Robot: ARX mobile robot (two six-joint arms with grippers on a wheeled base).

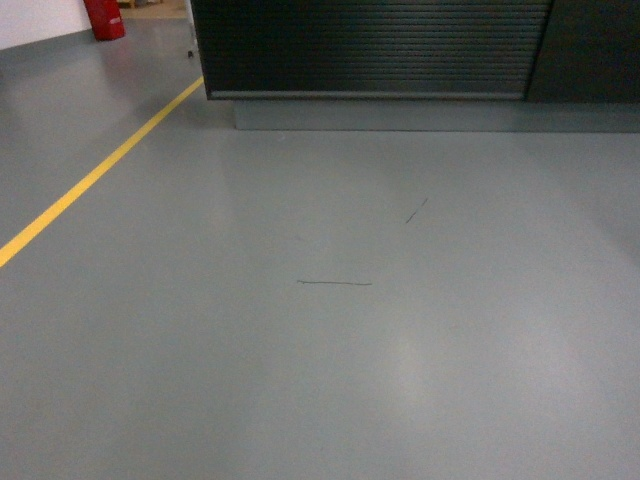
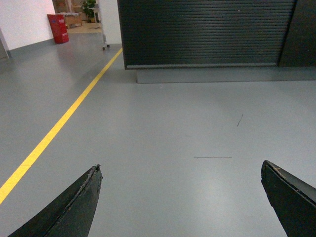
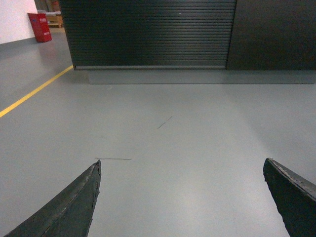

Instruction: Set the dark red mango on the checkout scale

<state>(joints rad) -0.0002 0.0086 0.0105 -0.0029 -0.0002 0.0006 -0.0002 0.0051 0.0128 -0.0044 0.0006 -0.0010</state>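
Note:
The checkout [image 1: 370,48] shows only as a ribbed black front across the top of the head view, on a grey plinth; its top is out of view. The same counter front fills the top of the left wrist view [image 2: 207,32] and the right wrist view [image 3: 148,32]. The dark red mango and the scale are out of view. My left gripper [image 2: 180,168] hangs open over bare grey floor, nothing between its fingers. My right gripper [image 3: 181,162] is also open and empty above the floor. Neither gripper appears in the head view.
A yellow floor line [image 1: 95,175] runs diagonally on the left toward the counter's left corner. A red container [image 1: 105,18] stands far back left. Thin dark scuff marks [image 1: 334,283] lie on the grey floor. A smooth dark panel [image 1: 590,50] adjoins the counter on the right.

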